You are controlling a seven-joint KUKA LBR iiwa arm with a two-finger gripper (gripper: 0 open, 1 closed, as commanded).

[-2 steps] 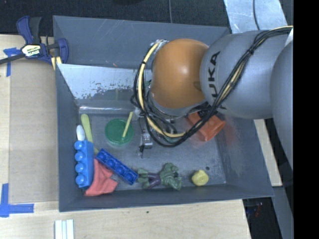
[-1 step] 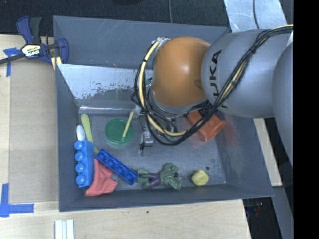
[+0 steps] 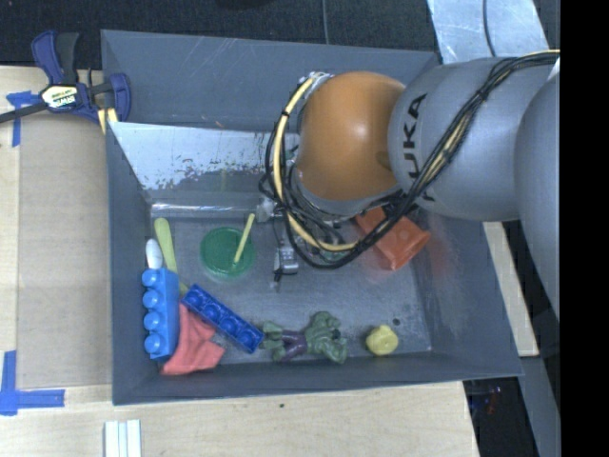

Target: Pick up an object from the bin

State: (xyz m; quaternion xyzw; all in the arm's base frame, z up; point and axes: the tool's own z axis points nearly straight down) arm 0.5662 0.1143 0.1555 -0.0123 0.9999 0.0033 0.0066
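Note:
My gripper [image 3: 284, 263] is low in the middle of the bin, mostly hidden under the arm's wrist. Just to its left lies a green round lid [image 3: 225, 253] with a thin yellow stick [image 3: 244, 238] leaning across it. An orange block [image 3: 398, 243] lies to the right of the gripper, partly covered by the arm. Nothing shows in the gripper.
Along the bin's front wall lie a blue studded brick [image 3: 222, 318], a pink cloth [image 3: 193, 347], a light blue bumpy piece [image 3: 158, 312], a green and purple toy figure [image 3: 310, 339] and a yellow ball [image 3: 382, 340]. A yellow-green stick [image 3: 165, 244] lies at the left. The arm's orange dome and cables cover the bin's middle.

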